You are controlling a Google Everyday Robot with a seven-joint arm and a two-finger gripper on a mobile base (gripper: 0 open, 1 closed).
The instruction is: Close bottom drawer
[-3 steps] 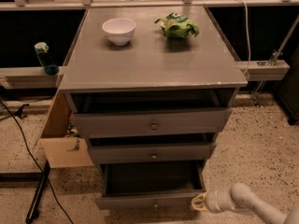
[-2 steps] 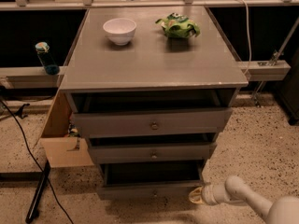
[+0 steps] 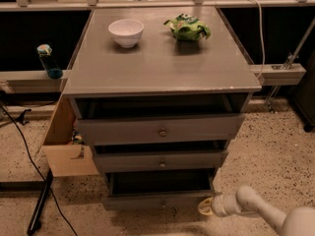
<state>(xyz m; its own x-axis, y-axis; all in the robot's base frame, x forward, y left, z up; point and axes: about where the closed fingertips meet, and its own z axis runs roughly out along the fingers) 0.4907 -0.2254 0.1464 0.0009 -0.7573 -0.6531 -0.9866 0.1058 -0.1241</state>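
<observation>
The pale two-finger gripper (image 3: 205, 206), whose jaws are shut, has pushed the grey wooden cabinet's slim-fronted bottom drawer (image 3: 160, 200), just left of the jaws, partway in. It likely needs more pushing.

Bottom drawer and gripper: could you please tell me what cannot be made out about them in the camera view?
Camera view, the bottom drawer: its inside lies in shadow under the middle drawer, so any contents are hidden.
Camera view, the gripper, low at the drawer's right front corner: whether it touches the front panel is too dim to tell.
Camera view, the arm: cut off by the bottom-right edge.
</observation>
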